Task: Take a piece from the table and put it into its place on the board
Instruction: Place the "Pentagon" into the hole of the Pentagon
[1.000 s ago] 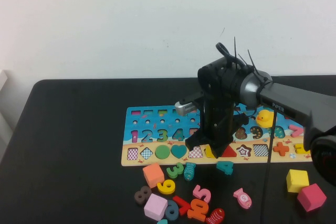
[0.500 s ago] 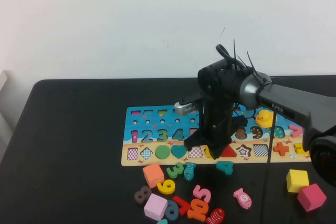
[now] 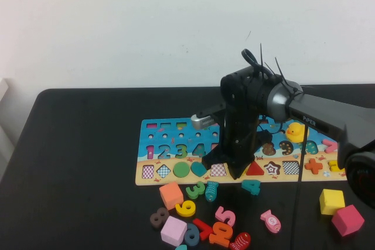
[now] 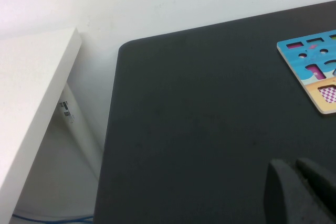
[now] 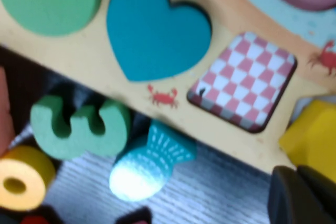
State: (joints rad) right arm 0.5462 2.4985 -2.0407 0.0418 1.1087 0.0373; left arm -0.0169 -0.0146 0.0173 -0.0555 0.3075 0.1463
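Observation:
The puzzle board (image 3: pixel 170 144) lies mid-table with a green circle (image 3: pixel 181 169), teal heart (image 3: pixel 198 168) and red triangle (image 3: pixel 255 169) seated in it. My right gripper (image 3: pixel 234 174) hangs low over the board's front edge. In the right wrist view it (image 5: pixel 296 182) is shut and empty beside a yellow piece (image 5: pixel 310 135), which lies next to an open checkered slot (image 5: pixel 244 80). Loose pieces lie in front of the board: green 3 (image 3: pixel 195 190), teal fish (image 3: pixel 211 190), teal 4 (image 3: pixel 251 187). My left gripper (image 4: pixel 296 169) is shut over bare table, left of the board's corner (image 4: pixel 315 61).
More loose pieces lie at the front: orange block (image 3: pixel 171 195), yellow 6 (image 3: pixel 185 208), pink 5 (image 3: pixel 225 215), pink fish (image 3: pixel 270 221). A yellow cube (image 3: pixel 331 201) and pink cube (image 3: pixel 347 220) sit at the right. A yellow duck (image 3: pixel 295 131) stands on the board.
My right gripper has shifted slightly left and lower over the board's front edge. It now hides the yellow piece that showed under it before.

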